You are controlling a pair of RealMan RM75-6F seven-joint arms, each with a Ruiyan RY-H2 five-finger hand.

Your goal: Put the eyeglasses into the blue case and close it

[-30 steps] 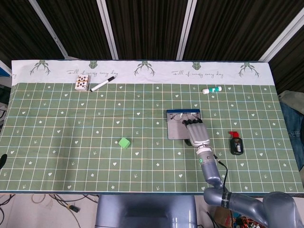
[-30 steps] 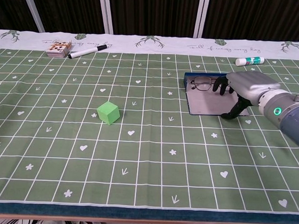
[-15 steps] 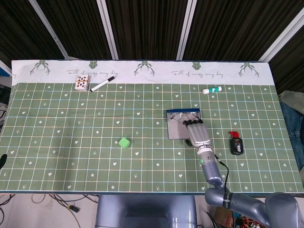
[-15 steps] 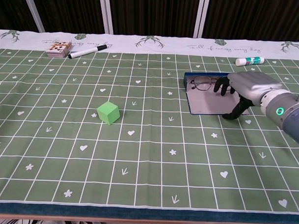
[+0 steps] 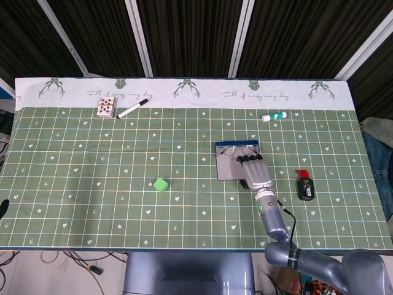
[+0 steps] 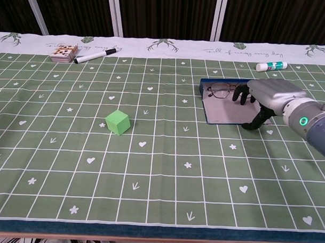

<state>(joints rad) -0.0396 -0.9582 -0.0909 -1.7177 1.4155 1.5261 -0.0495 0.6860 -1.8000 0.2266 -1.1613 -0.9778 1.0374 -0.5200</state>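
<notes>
The blue case (image 6: 227,108) lies open on the green surface (image 6: 150,169), and the eyeglasses (image 6: 221,91) rest inside it at the far edge. The right hand (image 6: 262,95) is above the right part of the case; its fingers (image 6: 239,94) are curled downward beside the eyeglasses, perhaps touching them, but a real grip cannot be confirmed. The left hand is not visible.

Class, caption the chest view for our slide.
Right hand over the open blue case holding the eyeglasses.
</notes>
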